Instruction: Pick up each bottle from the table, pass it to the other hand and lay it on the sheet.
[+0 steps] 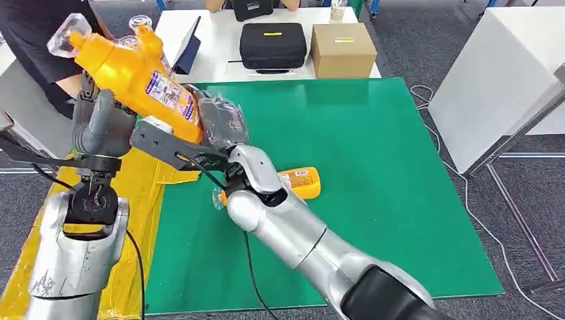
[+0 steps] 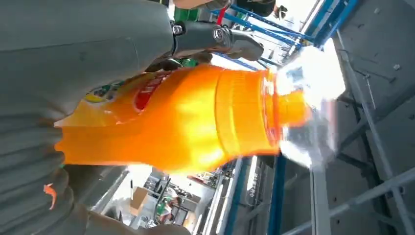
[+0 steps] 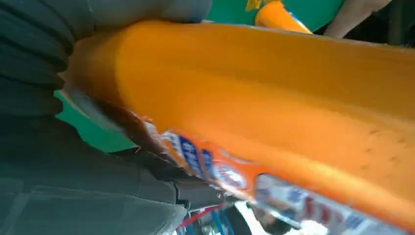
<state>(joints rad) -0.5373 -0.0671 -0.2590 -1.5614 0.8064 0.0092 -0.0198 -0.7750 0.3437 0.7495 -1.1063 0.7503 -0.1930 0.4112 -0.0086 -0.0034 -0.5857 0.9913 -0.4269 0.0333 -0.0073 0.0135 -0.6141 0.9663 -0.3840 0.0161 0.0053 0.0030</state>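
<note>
Above the bench's left edge, both hands are at one orange bottle (image 1: 136, 73): left hand (image 1: 100, 127) open at its middle, right hand (image 1: 216, 123) gripping its base. Another bottle (image 1: 300, 181) is lying on the green mat (image 1: 373, 153), beside the yellow sheet (image 1: 143, 180).

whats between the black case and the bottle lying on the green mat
Bare green mat and a strip of white table separate the black case from the lying bottle, in the head view.

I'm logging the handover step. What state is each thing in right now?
Raised bottle: in the air, tilted, clear cap on, gripped by the right hand.
Second bottle: lying on its side on the green mat.
Left hand: open, at the raised bottle.
Right hand: gripping the raised bottle's base end.
Yellow sheet: spread beside the mat, crumpled, no bottle visible on it.
Black case: closed.
Cardboard box: closed.
</note>
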